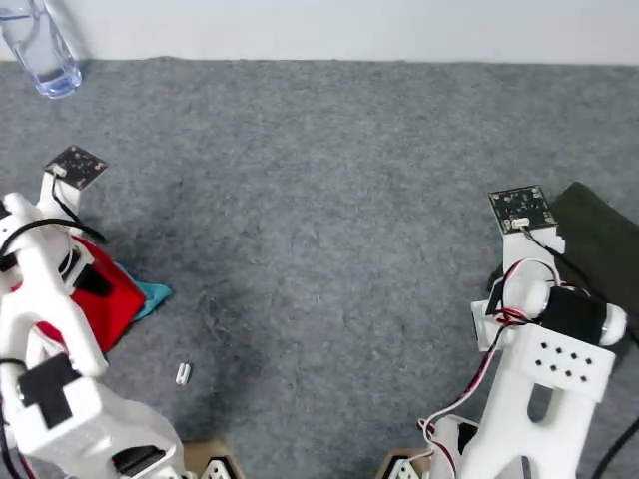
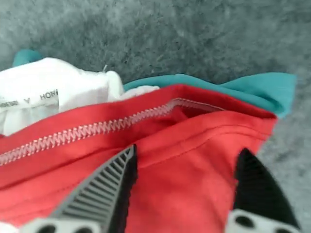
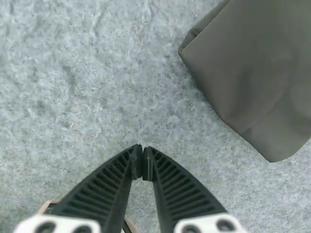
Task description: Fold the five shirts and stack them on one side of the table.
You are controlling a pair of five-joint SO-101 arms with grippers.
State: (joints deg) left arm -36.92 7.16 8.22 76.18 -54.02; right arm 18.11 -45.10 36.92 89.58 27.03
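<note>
Your left pincer (image 2: 188, 154) stands wide open over the red shirt (image 2: 194, 194), holding nothing, apparently poised to grip it. The teal shirt (image 2: 262, 90) and white shirt (image 2: 58, 90) peek from beneath the red shirt. Your right pincer (image 3: 142, 161), closed and empty, sits well apart from it.

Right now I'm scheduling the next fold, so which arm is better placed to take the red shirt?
Left. The left gripper hangs open over the red shirt, a finger on each side; the right gripper is shut above grey felt beside a dark olive shirt.
</note>
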